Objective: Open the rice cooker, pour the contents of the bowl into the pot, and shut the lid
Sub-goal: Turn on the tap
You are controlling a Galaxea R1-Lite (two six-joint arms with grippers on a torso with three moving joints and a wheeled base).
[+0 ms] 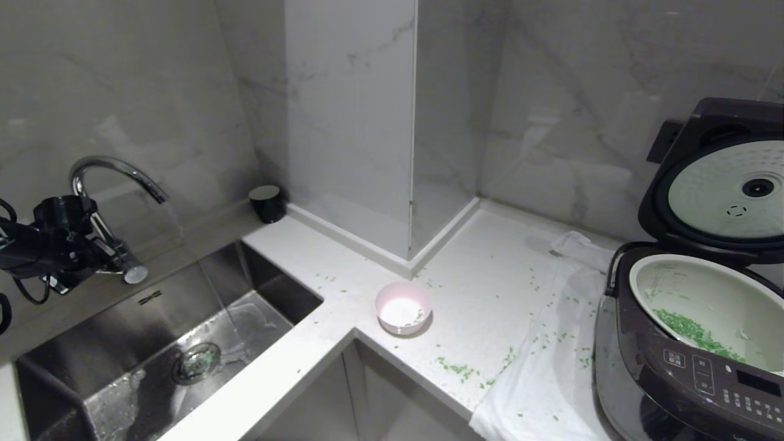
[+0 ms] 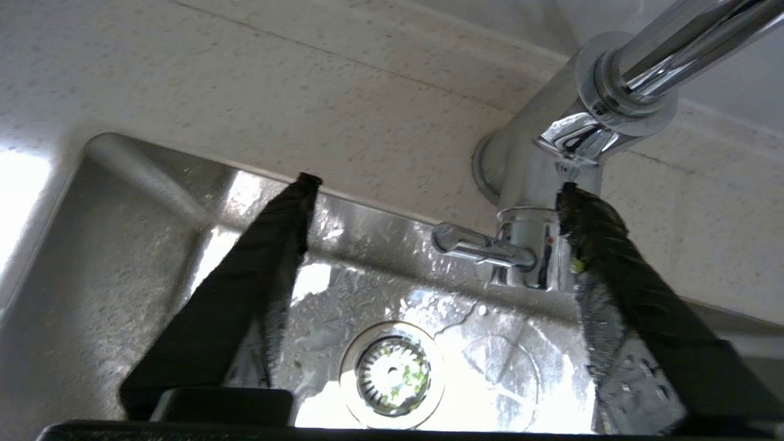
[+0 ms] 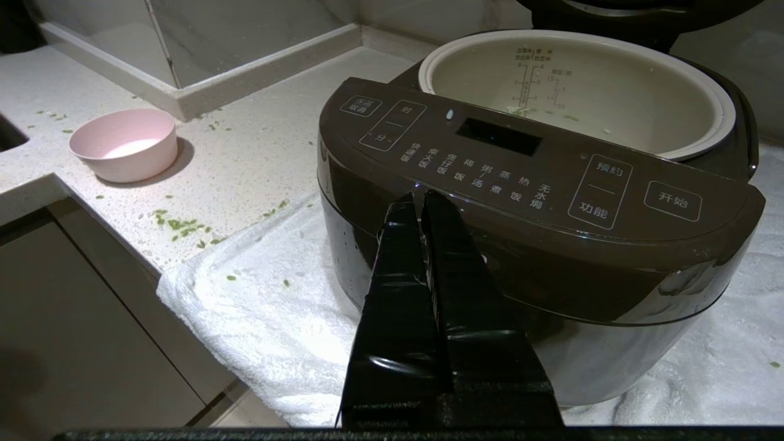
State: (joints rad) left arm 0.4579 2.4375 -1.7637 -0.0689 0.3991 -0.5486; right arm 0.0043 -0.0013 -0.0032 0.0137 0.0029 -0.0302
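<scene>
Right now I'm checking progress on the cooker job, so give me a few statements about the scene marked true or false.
1. The lid stands open. True.
2. The bowl sits inside the sink. False: it stands upright on the counter, between sink and rice cooker.
3. Green contents lie in the pot. True.
4. The left gripper holds the bowl. False: its jaws are open and empty by the faucet.
5. The right gripper has its jaws shut in front of the cooker. True.
6. The counter is free of spills. False: green bits are scattered on it and on the white towel.

Glossy rice cooker (image 3: 539,245), chrome faucet (image 2: 612,92)
</scene>
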